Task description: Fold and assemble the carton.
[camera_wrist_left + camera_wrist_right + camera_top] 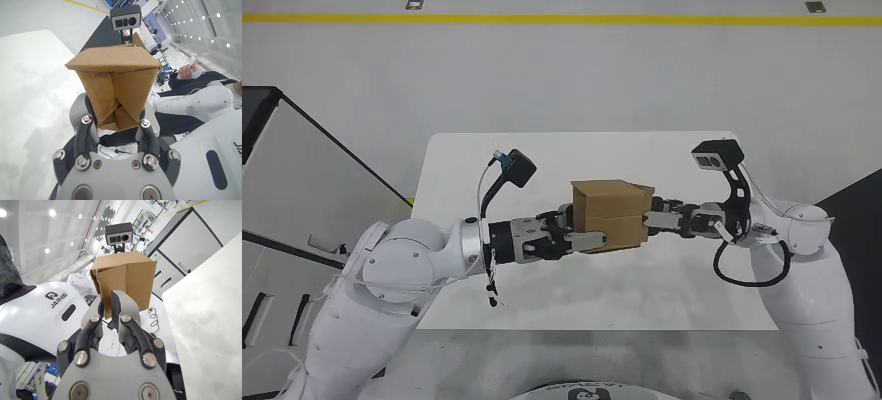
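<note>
A brown cardboard carton [610, 212] hangs in the air over the middle of the white table [542, 160], held from both sides. My left gripper [577, 238] comes in from the left and is shut on the carton's end. In the left wrist view the folded flaps of that end [115, 83] sit between the left gripper's [116, 121] two fingers. My right gripper [650, 218] meets the carton from the right. In the right wrist view the right gripper [108, 306] is shut on a side flap's edge, with the carton's body [132, 275] beyond it.
The table's bare top lies below and around the carton, its front edge close to the robot. A black-framed panel [302, 150] stands off the table's left side. A yellow floor line [562, 18] runs across the back.
</note>
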You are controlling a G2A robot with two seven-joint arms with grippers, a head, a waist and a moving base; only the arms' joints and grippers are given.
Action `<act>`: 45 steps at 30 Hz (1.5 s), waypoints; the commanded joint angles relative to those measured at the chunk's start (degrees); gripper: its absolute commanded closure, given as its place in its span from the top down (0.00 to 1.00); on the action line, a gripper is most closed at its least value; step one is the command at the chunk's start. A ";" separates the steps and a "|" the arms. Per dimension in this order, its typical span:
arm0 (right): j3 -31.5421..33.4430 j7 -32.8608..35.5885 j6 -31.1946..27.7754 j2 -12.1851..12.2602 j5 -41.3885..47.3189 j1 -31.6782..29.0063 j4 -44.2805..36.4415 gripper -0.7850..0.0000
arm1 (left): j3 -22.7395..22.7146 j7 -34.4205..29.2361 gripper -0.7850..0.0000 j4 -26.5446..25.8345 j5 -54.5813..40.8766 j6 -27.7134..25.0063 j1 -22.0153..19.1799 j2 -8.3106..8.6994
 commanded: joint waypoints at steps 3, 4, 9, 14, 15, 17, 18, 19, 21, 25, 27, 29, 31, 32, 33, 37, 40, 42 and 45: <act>0.03 0.42 -0.50 0.15 0.70 -0.12 -0.26 0.05 | -0.10 0.14 0.00 0.17 -0.08 0.20 0.05 0.04; 0.07 0.40 -0.69 0.18 0.87 -0.15 -0.29 0.05 | -0.14 0.13 0.00 0.24 -0.14 0.28 0.09 0.05; 0.39 -0.04 -1.84 0.33 1.74 -0.27 -0.36 0.05 | -0.41 0.17 0.00 0.19 -0.34 0.29 0.26 0.13; 0.51 -0.77 -2.49 0.44 2.31 -0.18 -0.18 0.00 | -0.53 0.13 0.00 0.16 -0.50 0.34 0.36 0.19; 0.53 -0.96 -2.48 0.47 2.31 -0.16 -0.11 0.00 | -0.54 0.10 0.00 0.18 -0.53 0.31 0.35 0.20; 0.46 -1.29 -2.41 0.50 2.72 -0.17 0.05 0.00 | -0.54 0.08 0.00 0.18 -0.69 0.22 0.32 0.21; 0.43 -1.43 -2.42 0.52 2.97 -0.16 0.16 0.00 | -0.55 0.05 0.00 0.24 -0.75 0.17 0.28 0.22; 0.36 -1.47 -2.47 0.53 3.27 -0.15 0.25 0.00 | -0.56 0.03 0.00 0.28 -0.78 0.14 0.23 0.23; 0.29 -1.52 -2.62 0.56 3.60 -0.07 0.47 0.00 | -0.51 -0.03 0.00 0.35 -0.84 0.08 0.13 0.24; -0.02 -1.24 -2.70 0.62 4.24 0.20 0.78 0.00 | -0.32 -0.11 0.00 0.55 -0.91 -0.05 -0.12 0.25; -0.31 -0.61 -2.80 0.67 4.41 0.46 0.80 0.00 | -0.20 -0.12 0.00 0.65 -0.97 0.04 -0.24 0.25; -0.56 0.11 -2.86 0.73 4.30 0.68 0.78 0.00 | -0.09 -0.18 0.00 0.71 -1.00 0.02 -0.38 0.25; -0.82 0.56 -2.87 0.77 4.46 0.80 0.73 0.00 | 0.01 -0.22 0.00 0.78 -0.90 0.07 -0.52 0.26; -0.91 0.66 -2.77 0.80 4.49 0.84 0.70 0.00 | 0.08 -0.19 0.00 0.79 -0.88 0.09 -0.56 0.25; -1.00 0.72 -2.71 0.82 4.56 0.89 0.68 0.00 | 0.18 -0.27 0.00 0.83 -0.91 0.10 -0.60 0.26; -1.32 0.91 -2.52 0.93 4.66 1.19 0.47 0.00 | 0.46 -0.38 0.00 0.85 -0.86 0.26 -0.80 0.26; -1.48 0.96 -2.47 1.03 4.65 1.33 0.48 0.00 | 0.63 -0.42 0.00 0.75 -0.85 0.39 -0.94 0.27; -1.53 0.98 -2.45 1.10 4.63 1.43 0.53 0.00 | 0.66 -0.31 0.00 0.70 -0.84 0.54 -0.98 0.27; -1.49 0.81 -2.62 1.18 4.74 1.44 0.80 0.00 | 0.62 -0.08 0.00 0.59 -0.90 0.57 -0.96 0.29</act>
